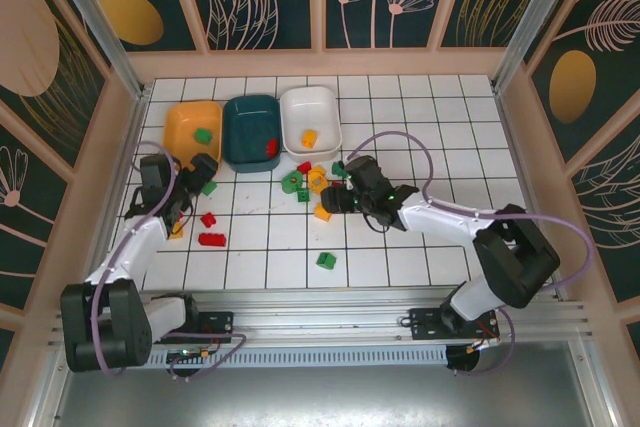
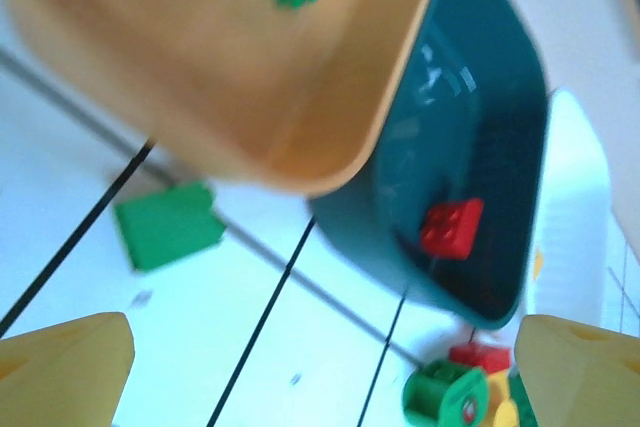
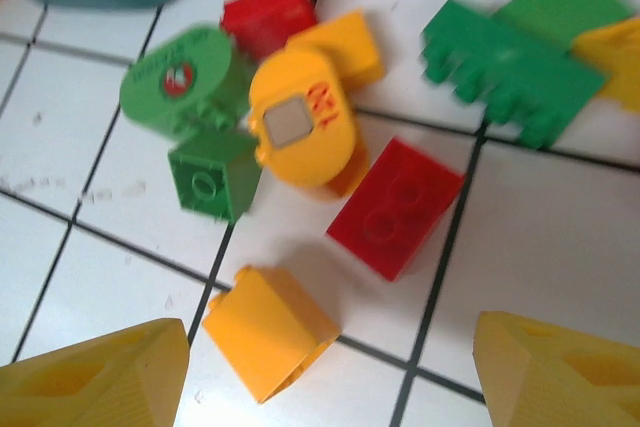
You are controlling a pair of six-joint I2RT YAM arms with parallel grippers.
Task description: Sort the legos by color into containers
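Legos: unsorted floor cluster; right gripper wide, empty, poised above to pick; left gripper wide, empty, by orange tray.

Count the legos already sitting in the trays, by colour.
Green lego: 1, in the orange tray
Red lego: 1, in the teal tray
Yellow lego: 1, in the white tray
Total: 3
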